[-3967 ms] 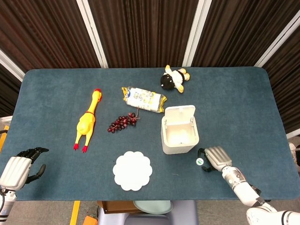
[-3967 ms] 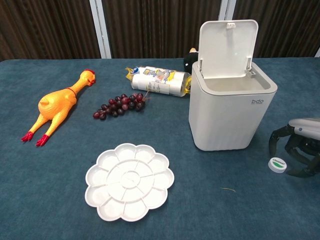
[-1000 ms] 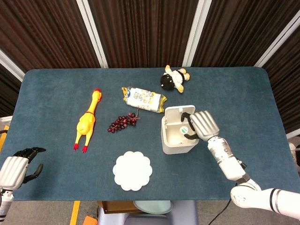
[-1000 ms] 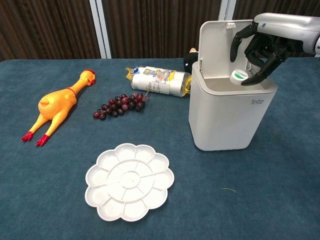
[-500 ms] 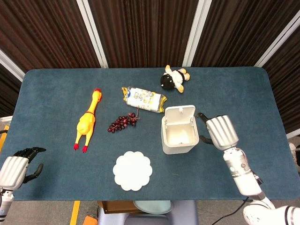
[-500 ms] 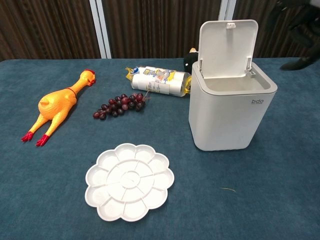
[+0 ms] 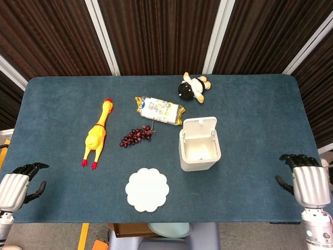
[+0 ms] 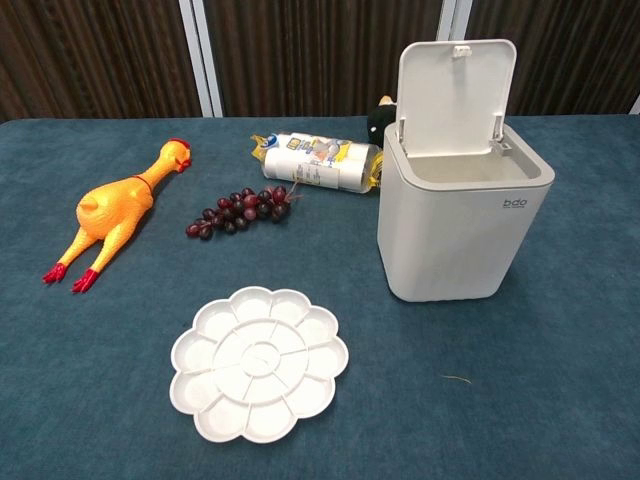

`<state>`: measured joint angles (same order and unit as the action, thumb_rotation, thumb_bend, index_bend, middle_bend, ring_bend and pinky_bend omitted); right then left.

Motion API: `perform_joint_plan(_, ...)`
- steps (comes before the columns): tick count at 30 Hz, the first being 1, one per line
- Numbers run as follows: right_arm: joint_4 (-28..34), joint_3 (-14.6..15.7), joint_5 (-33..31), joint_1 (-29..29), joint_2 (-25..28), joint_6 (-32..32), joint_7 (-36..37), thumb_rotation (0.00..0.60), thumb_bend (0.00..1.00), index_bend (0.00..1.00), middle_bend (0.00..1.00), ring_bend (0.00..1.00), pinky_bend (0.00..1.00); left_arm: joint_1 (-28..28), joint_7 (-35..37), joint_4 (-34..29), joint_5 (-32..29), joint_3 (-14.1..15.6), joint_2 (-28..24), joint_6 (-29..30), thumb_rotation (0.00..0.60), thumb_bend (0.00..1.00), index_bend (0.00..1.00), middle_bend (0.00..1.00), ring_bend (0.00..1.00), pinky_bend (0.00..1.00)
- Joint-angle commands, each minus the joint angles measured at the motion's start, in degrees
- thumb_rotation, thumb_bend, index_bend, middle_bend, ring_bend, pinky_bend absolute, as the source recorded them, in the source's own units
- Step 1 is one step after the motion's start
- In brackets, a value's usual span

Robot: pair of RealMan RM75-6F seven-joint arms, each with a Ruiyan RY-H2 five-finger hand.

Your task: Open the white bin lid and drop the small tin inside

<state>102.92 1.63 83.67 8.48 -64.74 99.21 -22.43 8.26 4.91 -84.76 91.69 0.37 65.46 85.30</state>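
The white bin (image 7: 199, 156) stands right of the table's middle, and its lid (image 7: 200, 126) is up and tilted back. From the chest view the bin (image 8: 462, 235) shows the raised lid (image 8: 455, 95) behind its open mouth. The small tin does not show in either view, and the part of the bin's inside that I can see looks pale and bare. My right hand (image 7: 307, 183) hangs at the table's near right edge, empty, fingers apart, far from the bin. At the near left corner, off the table, my left hand (image 7: 14, 186) is empty with loosely spread fingers. Neither hand shows in the chest view.
A yellow rubber chicken (image 7: 97, 134), a bunch of dark grapes (image 7: 135, 136) and a wrapped packet (image 7: 160, 110) lie left of the bin. A plush toy (image 7: 191, 87) sits behind it. A white flower-shaped palette (image 7: 148, 189) lies near the front edge.
My right hand held the tin over the bin's mouth, then came away empty and drew back to the near right edge. The tin is out of sight. The left hand has not moved.
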Motion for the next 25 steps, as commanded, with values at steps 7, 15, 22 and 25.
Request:
perform_joint_plan(7, -6.5, -1.9, -11.4, -1.0, -0.6, -11.9, 5.9, 0.6, 0.06, 0.17, 0.21, 0.08, 0.13, 0.1, -2.5, 1.3, -0.2, -0.5, 1.4, 0.1, 0.6, 0.43, 0.29, 0.33, 0.34, 0.43)
perform_joint_plan(15, -7.1, -1.1, -11.4, -0.5, -1.9, -15.3, -1.3, 0.6, 0.06, 0.0, 0.02, 0.0, 0.08, 0.3, -3.5, 2.3, -1.0, -0.8, 2.5, -0.6, 0.6, 0.44, 0.25, 0.31, 0.34, 0.43)
perform_joint_plan(22, -8.1, -1.4, -9.6, -1.3, -3.1, -14.3, -1.9, 0.6, 0.06, 0.0, 0.01, 0.0, 0.08, 0.4, -2.6, 2.7, -0.5, -0.7, 2.6, -0.2, 0.6, 0.44, 0.24, 0.31, 0.34, 0.43)
perform_joint_plan(25, -8.0, -1.7, -9.4, -1.7, -3.1, -14.2, -1.7, 0.6, 0.06, 0.0, 0.01, 0.0, 0.08, 0.4, -2.6, 2.8, -0.7, -0.7, 2.7, -0.6, 0.6, 0.44, 0.24, 0.31, 0.34, 0.43)
